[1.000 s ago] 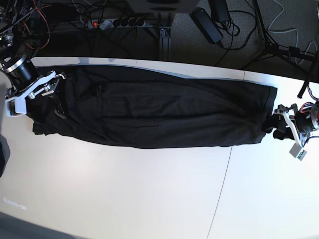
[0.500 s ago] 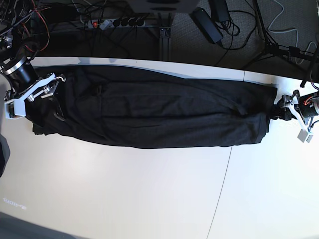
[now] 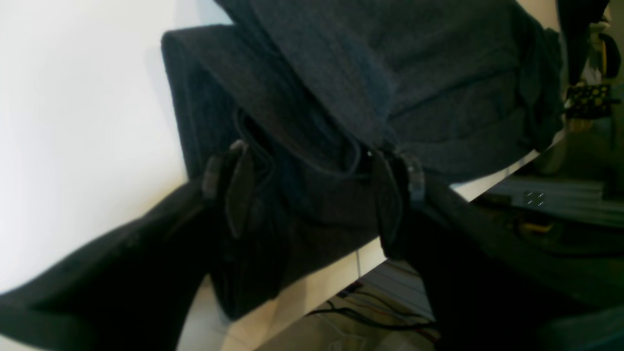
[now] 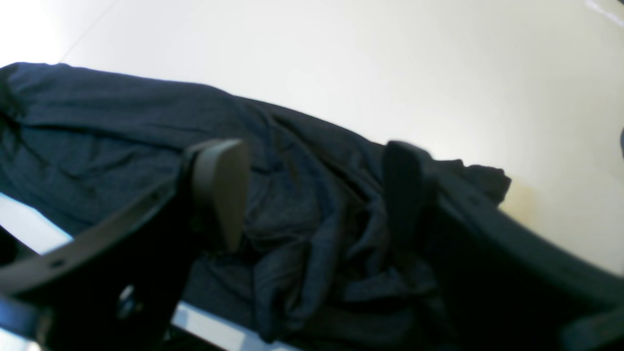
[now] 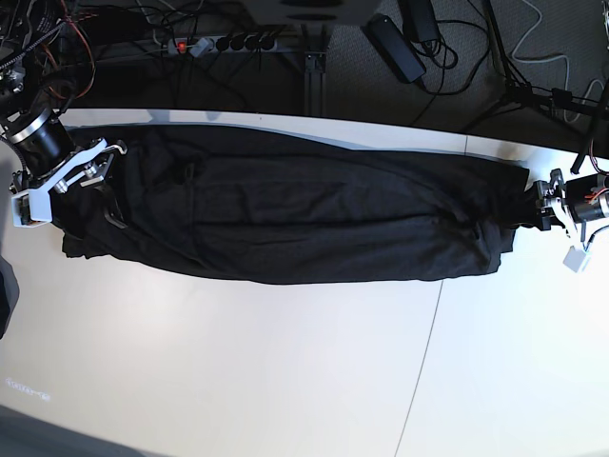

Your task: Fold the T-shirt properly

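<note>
The black T-shirt (image 5: 304,214) lies folded into a long band across the far side of the white table (image 5: 285,371). At its right end my left gripper (image 5: 535,211) stands open, level with the cloth's edge. In the left wrist view the left gripper (image 3: 314,195) has a thick folded hem of the T-shirt (image 3: 438,73) between its wide-apart fingers (image 3: 234,190). At the band's left end my right gripper (image 5: 103,186) is open over bunched fabric. In the right wrist view the right gripper (image 4: 312,195) straddles crumpled folds of the T-shirt (image 4: 122,136). No graphic shows.
The table's far edge (image 5: 381,133) runs close behind the shirt. Beyond it on the floor lie a power strip (image 5: 224,43), black adapters (image 5: 395,48) and cables. A thin seam (image 5: 423,371) crosses the tabletop at front right.
My left gripper has moved toward the table's back edge along the shirt's right end and now sits against the folded hem. The right gripper has barely moved.
</note>
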`<state>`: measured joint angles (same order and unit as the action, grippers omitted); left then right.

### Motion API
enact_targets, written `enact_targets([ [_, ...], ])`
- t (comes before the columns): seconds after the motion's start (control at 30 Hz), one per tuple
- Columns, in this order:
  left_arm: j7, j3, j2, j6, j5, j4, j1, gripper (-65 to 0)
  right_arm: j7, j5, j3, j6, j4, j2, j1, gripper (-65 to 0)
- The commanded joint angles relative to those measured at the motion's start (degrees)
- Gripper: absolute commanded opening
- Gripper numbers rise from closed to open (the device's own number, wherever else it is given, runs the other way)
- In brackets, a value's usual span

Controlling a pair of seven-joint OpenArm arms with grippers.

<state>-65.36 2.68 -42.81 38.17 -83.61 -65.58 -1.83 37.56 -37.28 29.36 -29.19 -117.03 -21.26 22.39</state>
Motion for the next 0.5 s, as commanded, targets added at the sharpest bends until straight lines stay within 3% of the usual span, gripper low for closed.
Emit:
enact_targets([
  [0.0,0.4,-0.5,-1.0,1.8,-1.4,0.6,-1.5,-24.2,-1.3,-0.7,0.6,-2.6,-0.9,-0.8,-0.1,-22.2],
  [0.23,-1.4,-0.5,-0.2,1.8,-1.4,11.1,-7.5,-24.2,-1.0,-0.9,0.6,-2.6,-0.9,-0.8,0.0,-22.2],
  [0.47,-1.8,-0.5,-0.3,1.8,-1.4,10.5,-10.2,-24.2,-0.4,-0.9,0.6,-2.6,-0.9,-0.8,0.0,-22.2],
])
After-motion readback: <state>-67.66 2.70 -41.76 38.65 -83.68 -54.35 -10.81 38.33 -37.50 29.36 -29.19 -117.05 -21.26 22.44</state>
